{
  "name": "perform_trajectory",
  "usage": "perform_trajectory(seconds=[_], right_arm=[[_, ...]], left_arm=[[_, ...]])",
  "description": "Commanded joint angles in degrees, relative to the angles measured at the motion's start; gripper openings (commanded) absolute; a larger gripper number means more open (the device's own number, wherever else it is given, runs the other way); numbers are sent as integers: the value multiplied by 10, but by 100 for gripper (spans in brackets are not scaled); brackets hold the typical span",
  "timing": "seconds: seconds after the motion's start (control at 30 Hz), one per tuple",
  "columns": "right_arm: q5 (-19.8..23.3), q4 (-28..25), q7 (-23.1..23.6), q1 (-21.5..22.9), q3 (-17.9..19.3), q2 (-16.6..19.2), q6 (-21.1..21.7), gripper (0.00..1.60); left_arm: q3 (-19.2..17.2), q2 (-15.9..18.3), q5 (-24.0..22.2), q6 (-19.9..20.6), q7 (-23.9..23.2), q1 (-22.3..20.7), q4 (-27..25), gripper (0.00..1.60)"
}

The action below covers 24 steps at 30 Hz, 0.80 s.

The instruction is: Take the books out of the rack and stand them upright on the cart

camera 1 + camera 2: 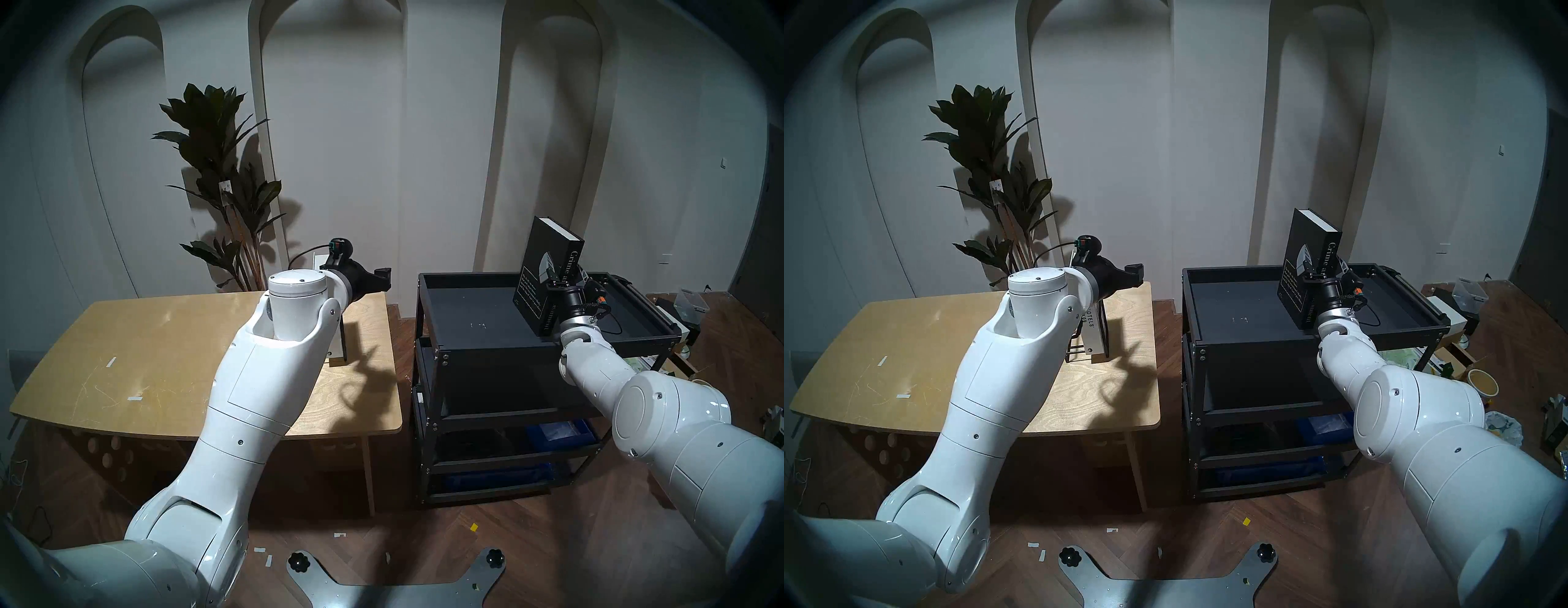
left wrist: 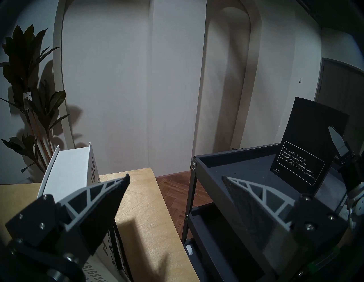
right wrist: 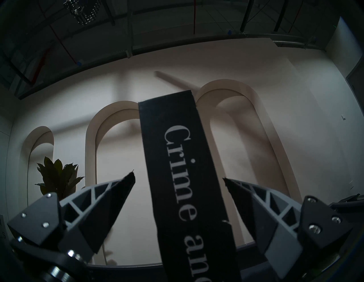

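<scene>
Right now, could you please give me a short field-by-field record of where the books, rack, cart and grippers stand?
dark book: upright on the cart's top tray
cart: right of the wooden table
white book: in the rack on the table
rack: black wire, on the table's right end
right gripper: open, fingers either side of the dark book's spine, gaps visible
left gripper: open, empty, just right of the white book's upper part

The white left arm reaches forward, its black left claw (image 2: pixel 175 178) pointing slightly downward with both ribbed fingers spread wide and nothing between them. The white right arm stretches forward to the right, its black right claw (image 3: pixel 178 177) tilted upward, fingers (image 3: pixel 110 198) standing wide apart.
</scene>
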Motion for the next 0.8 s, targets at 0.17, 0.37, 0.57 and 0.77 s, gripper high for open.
perform_trajectory(seconds=[0.17,0.37,0.57,0.77], right_arm=[[3,-14,-5,32,3,-8,-2,160],[5,-15,-11,41,5,-12,-2,160],[7,-16,-16,49,7,-15,-2,160],[9,-18,-21,58,10,-18,-2,160]], left_arm=[[-1,-3,2,-2,-2,-10,-4,160],[-2,-3,3,-2,-3,-10,-1,160],[-2,-4,4,-2,-5,-9,-1,160],[-3,-5,6,-2,-6,-9,0,160]])
